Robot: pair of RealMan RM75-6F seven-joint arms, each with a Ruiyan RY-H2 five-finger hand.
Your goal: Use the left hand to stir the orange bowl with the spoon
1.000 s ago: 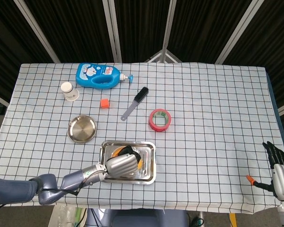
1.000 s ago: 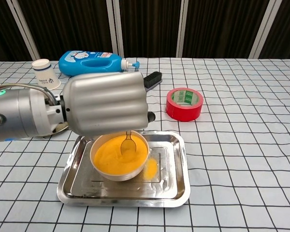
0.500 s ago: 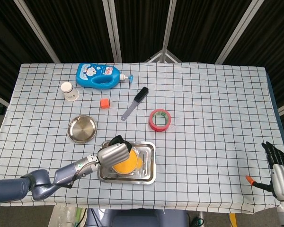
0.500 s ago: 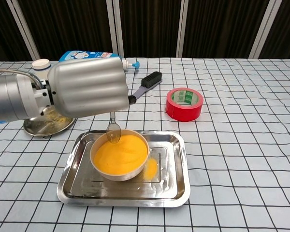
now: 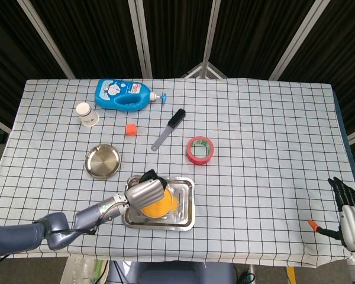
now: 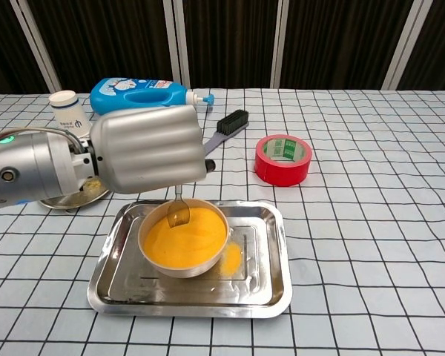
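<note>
Over orange bowl (image 6: 184,239): left hand (image 6: 150,152) grips spoon (image 6: 179,212), tip at left rim.

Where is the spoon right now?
The spoon hangs from the left hand, its tip at the back-left rim of the orange bowl, which sits in the steel tray near the table's front edge, left of centre in the chest view.

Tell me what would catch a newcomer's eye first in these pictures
The big silver left hand fills the chest view, holding a spoon whose tip dips into the orange bowl. That bowl sits in a steel tray at the table's near edge. Behind it, a red tape roll and a blue bottle stand out.
</note>
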